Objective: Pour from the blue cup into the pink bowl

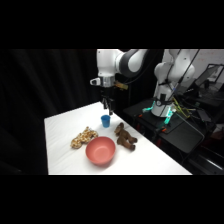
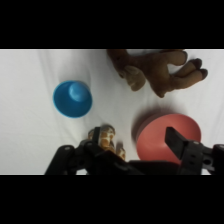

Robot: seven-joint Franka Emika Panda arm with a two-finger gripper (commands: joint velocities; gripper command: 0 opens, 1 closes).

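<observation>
The blue cup (image 1: 105,120) stands upright on the white table, behind the pink bowl (image 1: 100,151). My gripper (image 1: 107,107) hangs high over the table, off to the side of the cup, not touching it. In the wrist view the blue cup (image 2: 72,99) lies at the left, seen from above with its mouth open. The pink bowl (image 2: 167,137) is at the lower right, partly behind one black finger (image 2: 176,141). The gripper (image 2: 120,148) is open and holds nothing.
A tan spotted plush toy (image 1: 83,137) lies left of the bowl, and a brown plush toy (image 1: 125,136) lies to its right. Both show from the wrist: tan plush (image 2: 102,137), brown plush (image 2: 157,70). Dark equipment (image 1: 175,125) stands past the table's right edge.
</observation>
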